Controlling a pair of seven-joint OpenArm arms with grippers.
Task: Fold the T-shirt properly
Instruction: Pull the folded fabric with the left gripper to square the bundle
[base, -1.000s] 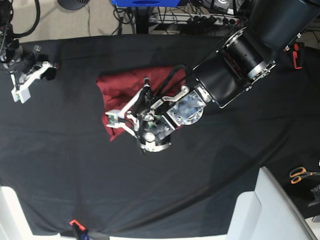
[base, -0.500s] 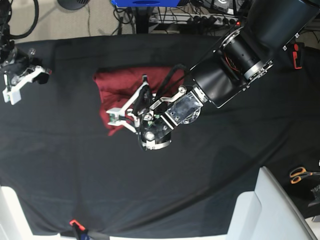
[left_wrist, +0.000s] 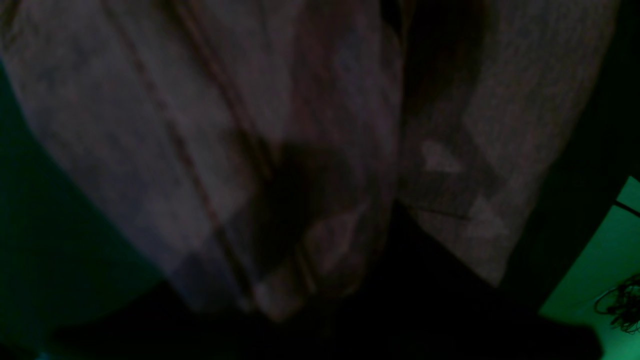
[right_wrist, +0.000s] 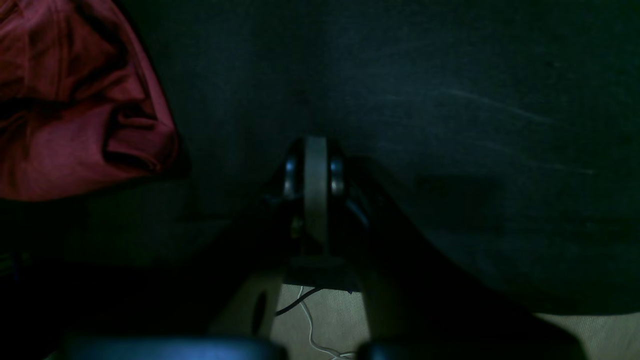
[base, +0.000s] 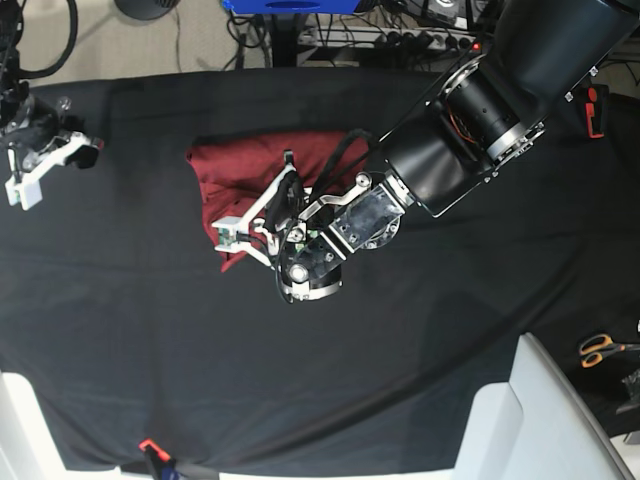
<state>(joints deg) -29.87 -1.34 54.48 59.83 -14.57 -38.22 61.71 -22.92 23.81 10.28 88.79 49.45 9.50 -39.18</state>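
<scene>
A brick-red T-shirt (base: 250, 170) lies bunched on a bench covered by a black cloth (base: 450, 330). The left gripper (base: 232, 238) sits over the shirt's middle to upper part, its jaws narrowed on a fold of the red fabric; the rest of the shirt spreads around it. That arm reaches in slantwise from the upper right of the base view, wrist angled down. Its wrist camera is filled with blurred, dim fabric (left_wrist: 300, 150). The right gripper (base: 28, 185), jaws closed and empty, hangs well apart from the shirt at the bench's far edge; the shirt (right_wrist: 75, 100) lies off to its side.
</scene>
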